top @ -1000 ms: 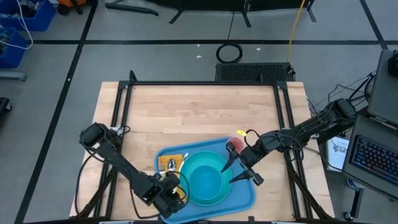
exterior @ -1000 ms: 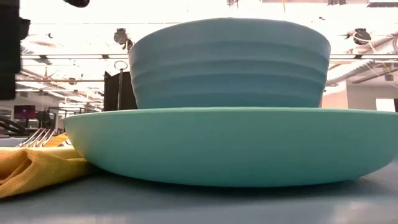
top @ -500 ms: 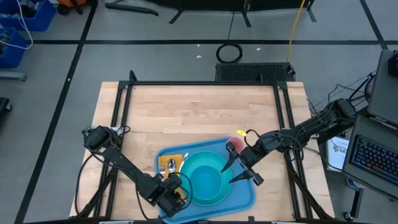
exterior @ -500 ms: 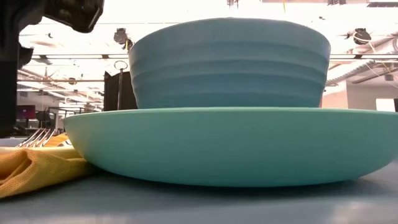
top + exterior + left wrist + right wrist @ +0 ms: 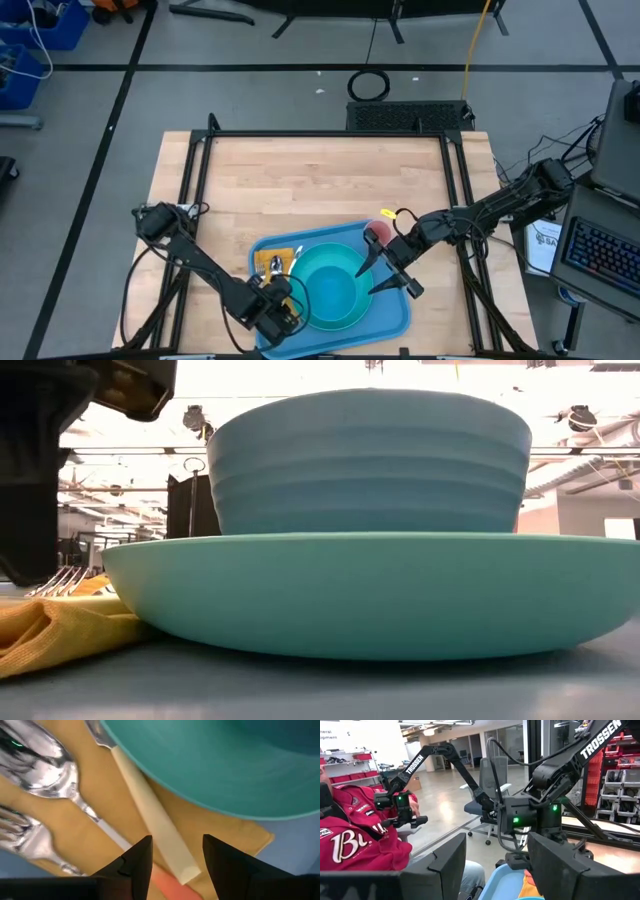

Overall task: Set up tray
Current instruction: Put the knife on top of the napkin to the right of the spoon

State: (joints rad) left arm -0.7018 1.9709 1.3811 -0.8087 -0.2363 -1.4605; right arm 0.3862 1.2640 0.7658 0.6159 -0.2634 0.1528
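Tray [image 5: 392, 318]: blue, at the near edge of the table [image 5: 300, 190], between the two arms; it carries everything, so the setup looks close to done.

High view:
- plate [image 5: 312, 262]: teal, fills most of the tray, with the bowl [image 5: 332, 292] stacked in its centre, which leaves the left strip free for cutlery.
- napkin [image 5: 278, 262]: yellow, on the tray's left side, partly tucked under the plate rim; spoon [image 5: 275, 265] lies on it.
- left gripper [image 5: 280, 305]: low over the near end of the napkin, just beside the plate.
- right gripper [image 5: 385, 268]: over the plate's right edge, off the dishes, fingers apart, nothing held; looks parked.
- red thing [image 5: 377, 233]: near the tray's far right corner; can't tell what it is.

Low view:
- bowl sits level on the plate, plate flat on the tray.
- napkin bunches at the left, fork [image 5: 58, 581] tines rest on top.
- dark arm body at the left edge blocks the rest.

Left wrist view:
- fingers [image 5: 141, 857]: apart, straddling the pale knife [image 5: 150, 820] handle without pinching it.
- knife runs alongside the plate rim on the napkin; spoon and fork lie parallel beside it.
- my read: knife just placed, or being nudged straight.

Right wrist view:
- fingers wide, empty, aimed across at the left arm; a person in a red shirt [image 5: 355, 847] sits beyond the table.
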